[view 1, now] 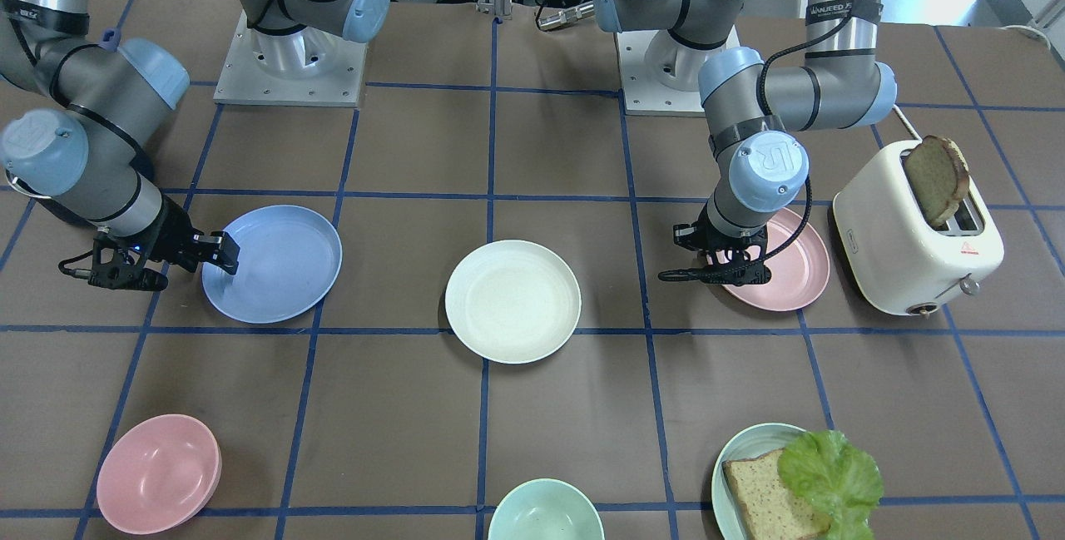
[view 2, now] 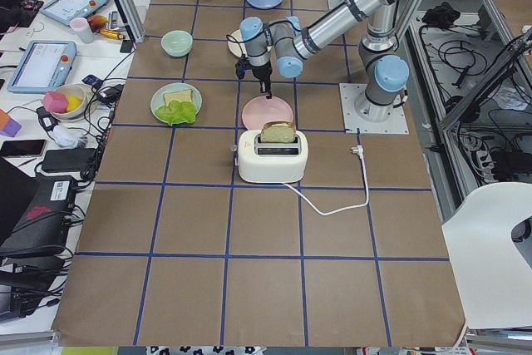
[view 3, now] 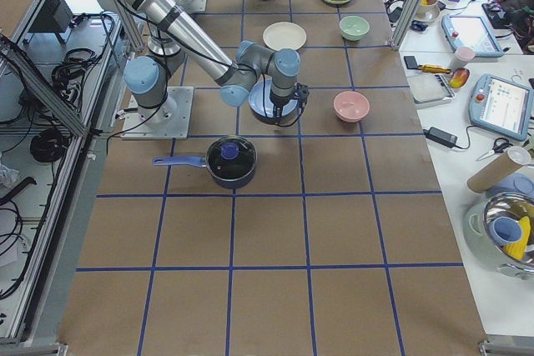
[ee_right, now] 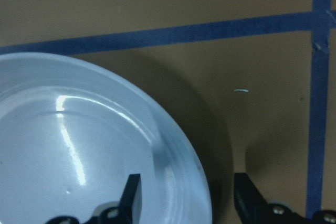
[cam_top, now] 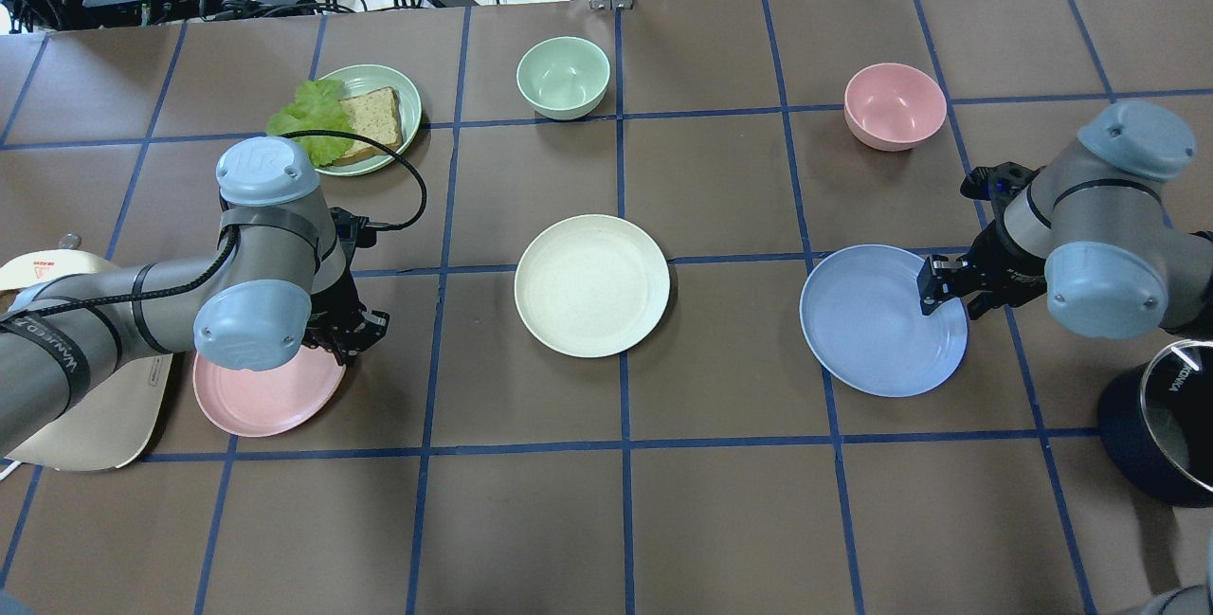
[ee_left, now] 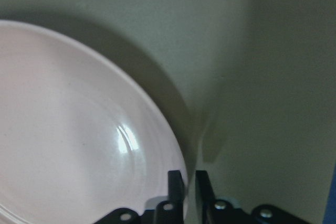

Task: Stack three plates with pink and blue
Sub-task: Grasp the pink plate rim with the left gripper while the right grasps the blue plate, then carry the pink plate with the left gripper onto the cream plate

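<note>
The pale pink plate [view 1: 790, 274] lies beside the toaster, and my left gripper [view 1: 722, 261] is down at its rim. In the left wrist view the fingers [ee_left: 176, 182] are pinched together on the edge of the pink plate [ee_left: 79, 129]. The light blue plate [cam_top: 872, 331] lies on the table on the robot's right side. My right gripper [cam_top: 938, 291] is open and straddles its rim. One finger [ee_right: 134, 190] is over the blue plate [ee_right: 68, 145] and the other is outside it. The cream-white plate [cam_top: 592, 285] lies alone in the middle of the table.
A white toaster [view 1: 915, 240] with a bread slice stands close beside the pink plate. A pink bowl [view 1: 158, 473], a mint bowl [view 1: 545, 511] and a pale green plate [view 1: 725, 453] with bread and lettuce sit along the far edge. A dark pot [cam_top: 1161, 425] stands near the right arm.
</note>
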`<state>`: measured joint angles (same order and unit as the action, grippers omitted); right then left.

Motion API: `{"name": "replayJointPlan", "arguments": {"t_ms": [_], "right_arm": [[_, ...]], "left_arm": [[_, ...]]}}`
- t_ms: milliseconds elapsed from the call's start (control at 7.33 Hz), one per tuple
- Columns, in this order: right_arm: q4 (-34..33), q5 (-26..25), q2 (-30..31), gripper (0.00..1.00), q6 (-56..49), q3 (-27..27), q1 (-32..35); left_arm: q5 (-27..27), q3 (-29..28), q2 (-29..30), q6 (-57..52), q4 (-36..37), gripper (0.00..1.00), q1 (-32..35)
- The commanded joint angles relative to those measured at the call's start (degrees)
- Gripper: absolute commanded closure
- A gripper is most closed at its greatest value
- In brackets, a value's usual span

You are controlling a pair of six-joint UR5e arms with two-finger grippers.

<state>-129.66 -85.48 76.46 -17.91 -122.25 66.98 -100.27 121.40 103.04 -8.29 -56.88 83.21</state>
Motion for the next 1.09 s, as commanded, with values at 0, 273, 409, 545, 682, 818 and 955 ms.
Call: {"name": "replayJointPlan", "arguments": {"t_ms": [0,273,409,545,682,818,955], "right_arm": [[0.45,-0.03,0.35,0.92,-0.28,0.25,0.0],[2.46,-0.21,1.05,1.0,-0.63,1.39,-0.09],[4.74,-0.03,1.93,1.0,-0.72,3.66,0.0],[9.03,-0.03,2.11,1.0,-0.81,7.42,0.08],[15.07,-0.03,1.59,1.0,-0.81,12.68,0.09],[17.57,0.05,0.54,1.0,-0.81,17.0,0.35],[18.64,0.06,-0.6,1.0,-0.81,20.09,0.87]], "left_arm": [[-0.45,-1.41,-0.73,0.73,0.45,1.0,1.86],[-0.72,-9.73,0.05,5.26,-4.25,1.0,8.25],[-0.46,-13.6,1.36,11.22,-6.38,1.0,11.42],[0.07,-16.77,2.76,15.89,-7.71,1.0,14.24],[0.68,-20.2,4.6,21.94,-8.68,1.0,18.87],[1.38,-24.32,7.49,27.75,-8.77,1.0,24.58],[1.3,-28.72,10.31,30.24,-8.95,1.0,29.16]]}}
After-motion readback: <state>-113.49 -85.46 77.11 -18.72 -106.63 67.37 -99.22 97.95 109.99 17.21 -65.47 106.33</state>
